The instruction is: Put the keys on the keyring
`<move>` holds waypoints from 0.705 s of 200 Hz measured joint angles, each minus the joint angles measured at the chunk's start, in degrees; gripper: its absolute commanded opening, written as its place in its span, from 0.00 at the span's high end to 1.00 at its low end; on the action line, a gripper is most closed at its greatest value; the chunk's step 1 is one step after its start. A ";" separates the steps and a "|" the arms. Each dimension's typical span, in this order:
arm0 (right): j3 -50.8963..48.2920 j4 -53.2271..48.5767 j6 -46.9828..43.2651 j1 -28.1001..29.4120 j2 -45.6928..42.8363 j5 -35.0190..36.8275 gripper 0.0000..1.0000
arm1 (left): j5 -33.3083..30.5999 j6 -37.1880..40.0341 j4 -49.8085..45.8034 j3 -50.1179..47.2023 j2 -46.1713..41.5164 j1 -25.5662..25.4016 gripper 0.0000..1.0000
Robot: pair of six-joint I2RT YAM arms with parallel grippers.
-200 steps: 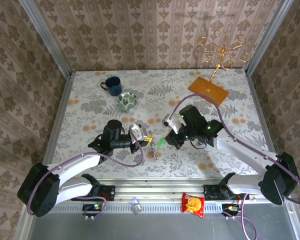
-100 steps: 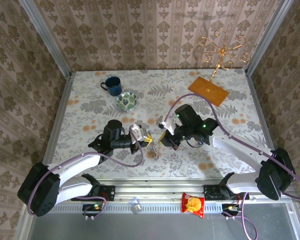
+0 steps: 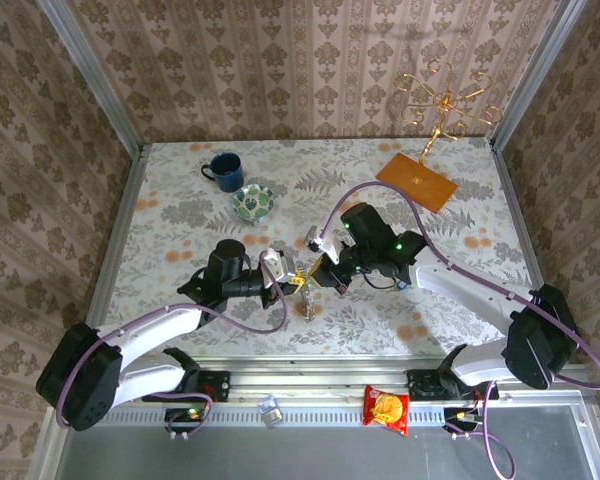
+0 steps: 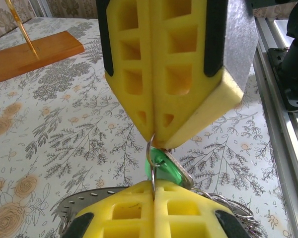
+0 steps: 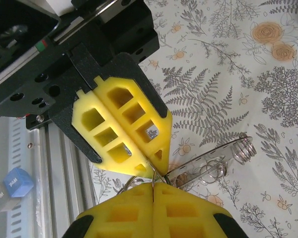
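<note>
In the left wrist view my left gripper is shut on a thin wire keyring that stands upright out of its seam. My right gripper comes down from above, shut, with the green-tagged key sticking out of its tip against the ring. The ring's wire hooks into the key's head. From above, the left gripper and right gripper meet tip to tip at the table's near middle. A perforated metal strip with a spring and loose rings hangs beneath them.
A blue mug and a green-patterned bowl stand at the back left. A wooden base with a gold stand is at the back right. The metal rail runs along the near edge, with a snack packet below it.
My right gripper has moved left with the green-tagged key until its tip meets the left gripper's. The left arm has stayed in place, still shut on the ring.
</note>
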 measured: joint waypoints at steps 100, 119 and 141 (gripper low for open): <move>0.00 -2.95 -1.55 0.00 0.13 0.48 1.00 | 0.00 0.00 0.02 0.00 -0.02 0.00 1.00; 0.00 -2.56 -1.36 0.00 0.13 0.46 1.00 | 0.00 0.00 0.02 0.00 -0.02 0.00 1.00; 0.11 -1.70 -1.22 0.00 1.14 0.44 1.00 | 0.02 0.00 0.02 0.00 -0.02 0.00 1.00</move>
